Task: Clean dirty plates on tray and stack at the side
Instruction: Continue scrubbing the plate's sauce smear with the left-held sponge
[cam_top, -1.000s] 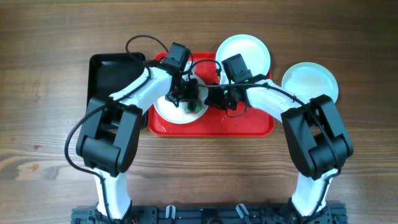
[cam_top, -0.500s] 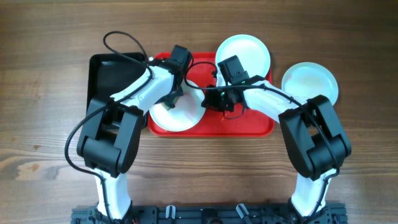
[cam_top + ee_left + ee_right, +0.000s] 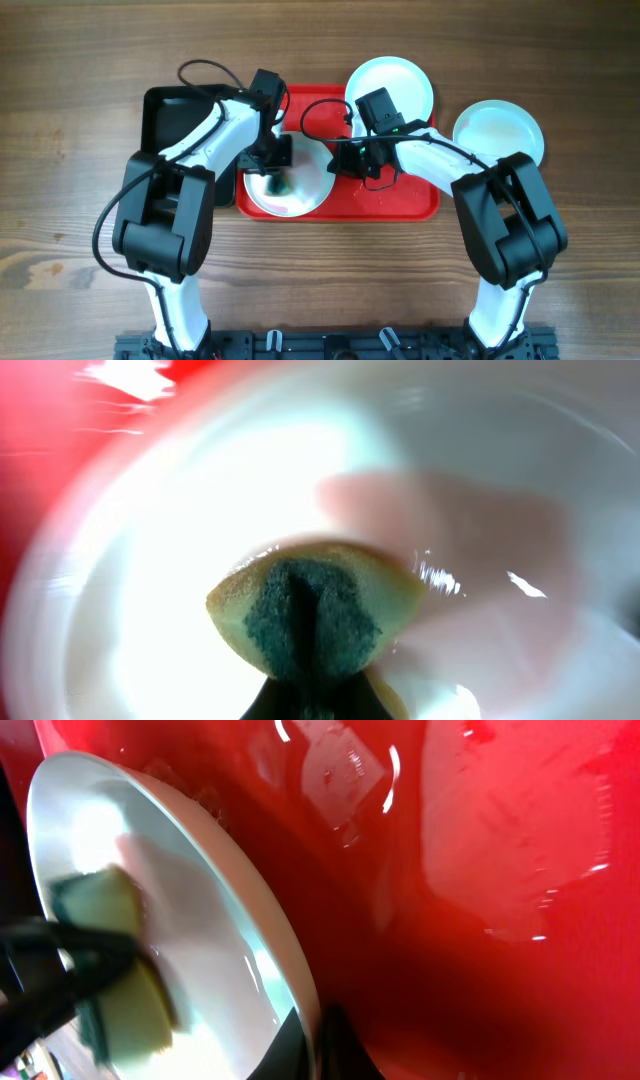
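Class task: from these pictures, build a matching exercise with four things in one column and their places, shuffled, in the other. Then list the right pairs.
Things
1. sponge
2. white plate
3. black tray
4. rightmost aqua plate

Places
a. on bare wood, right of the red tray
b. on the red tray's left end
c. pressed onto the white plate
d. beside the red tray's left edge

Pairs: 1c, 2b, 3d, 4a

Even overhead light; wrist views blurred, glare on tray [image 3: 480, 870].
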